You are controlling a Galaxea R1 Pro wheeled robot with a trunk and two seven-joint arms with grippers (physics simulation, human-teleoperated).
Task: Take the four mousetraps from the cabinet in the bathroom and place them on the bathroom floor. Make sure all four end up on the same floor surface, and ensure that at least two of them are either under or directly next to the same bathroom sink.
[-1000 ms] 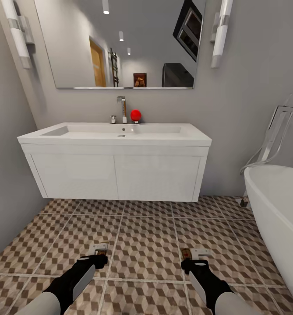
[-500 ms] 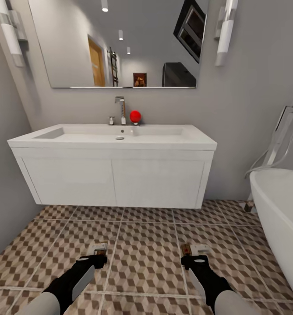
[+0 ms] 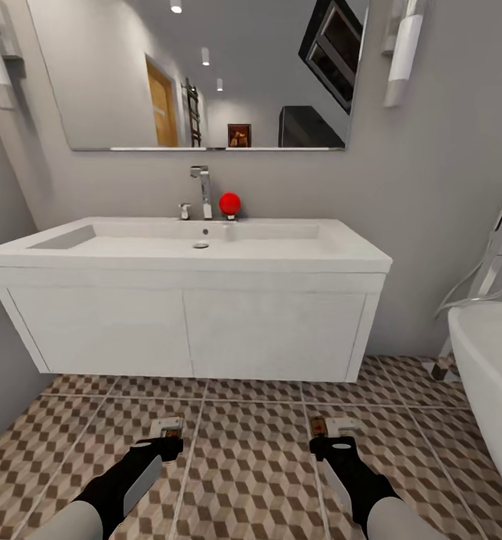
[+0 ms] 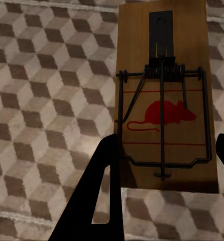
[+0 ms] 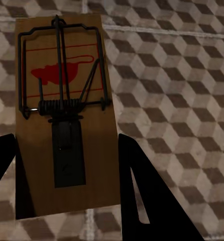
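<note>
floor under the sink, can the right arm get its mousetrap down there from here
Probably yes. The right tool holds a mousetrap low above the bathroom floor, and the tiles between it and the wall-hung bathroom sink look bare. The bathtub stands off to the side.

A wooden mousetrap (image 5: 64, 145) with a red mouse print and dark wire spring sits clamped between the right gripper (image 5: 67, 170)'s two black fingers (image 5: 142, 196), held above the cube-patterned bathroom floor (image 5: 177, 75).
</note>
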